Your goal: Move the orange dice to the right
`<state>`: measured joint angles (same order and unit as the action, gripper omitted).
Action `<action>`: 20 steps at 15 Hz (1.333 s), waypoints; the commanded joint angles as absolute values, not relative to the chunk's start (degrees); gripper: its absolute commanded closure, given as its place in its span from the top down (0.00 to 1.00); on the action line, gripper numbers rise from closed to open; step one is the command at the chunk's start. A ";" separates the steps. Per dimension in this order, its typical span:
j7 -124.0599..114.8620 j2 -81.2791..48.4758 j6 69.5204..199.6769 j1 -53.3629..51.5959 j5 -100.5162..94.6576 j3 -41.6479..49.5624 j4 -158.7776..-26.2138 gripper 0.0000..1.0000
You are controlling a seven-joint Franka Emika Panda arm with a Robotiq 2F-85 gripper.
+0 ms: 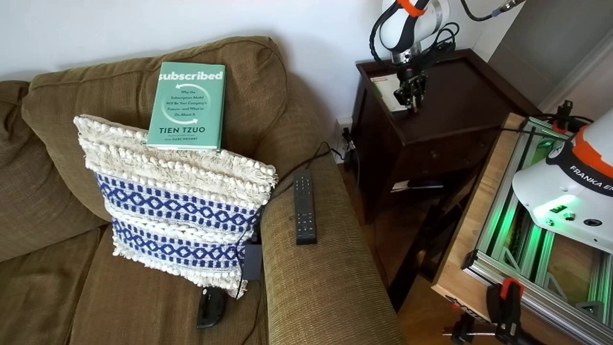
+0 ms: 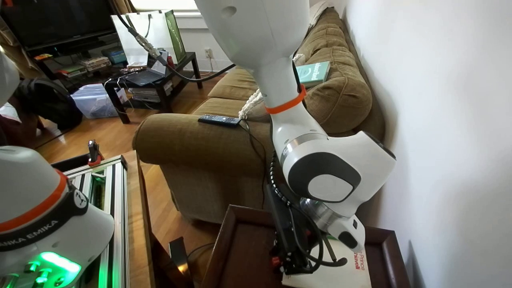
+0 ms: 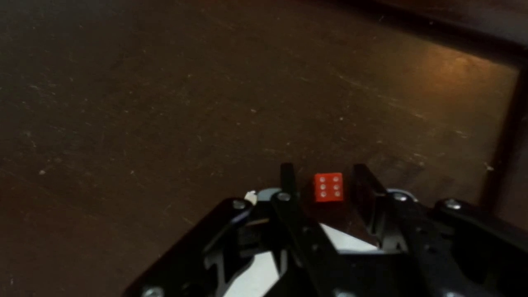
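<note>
The orange die (image 3: 328, 187) lies on the dark brown top of the cabinet (image 3: 165, 103), six pips facing up, in the wrist view. My gripper (image 3: 324, 168) is open, with one finger on each side of the die. A gap shows between the die and each finger, so neither seems to touch it. In an exterior view my gripper (image 1: 414, 108) points down, low over the cabinet top (image 1: 455, 96) near a white book or paper. The die cannot be made out in either exterior view; in the other views the gripper and arm block much of that spot.
A white book or paper (image 1: 389, 91) with red print (image 2: 352, 268) lies on the cabinet beside my gripper. The cabinet top has a raised rim (image 2: 227, 230). A wall stands behind it. The sofa arm (image 1: 325, 268) with a remote (image 1: 305, 206) is beside the cabinet.
</note>
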<state>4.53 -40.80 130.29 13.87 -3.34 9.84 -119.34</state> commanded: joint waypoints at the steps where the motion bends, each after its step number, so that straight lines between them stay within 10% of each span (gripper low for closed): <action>1: 7.09 -42.09 127.68 15.71 -1.46 8.39 -117.25 0.16; 3: 7.31 -41.29 126.39 15.91 -1.09 8.33 -117.53 0.00; 20: 13.40 -12.92 128.18 17.45 10.27 8.96 -140.92 0.04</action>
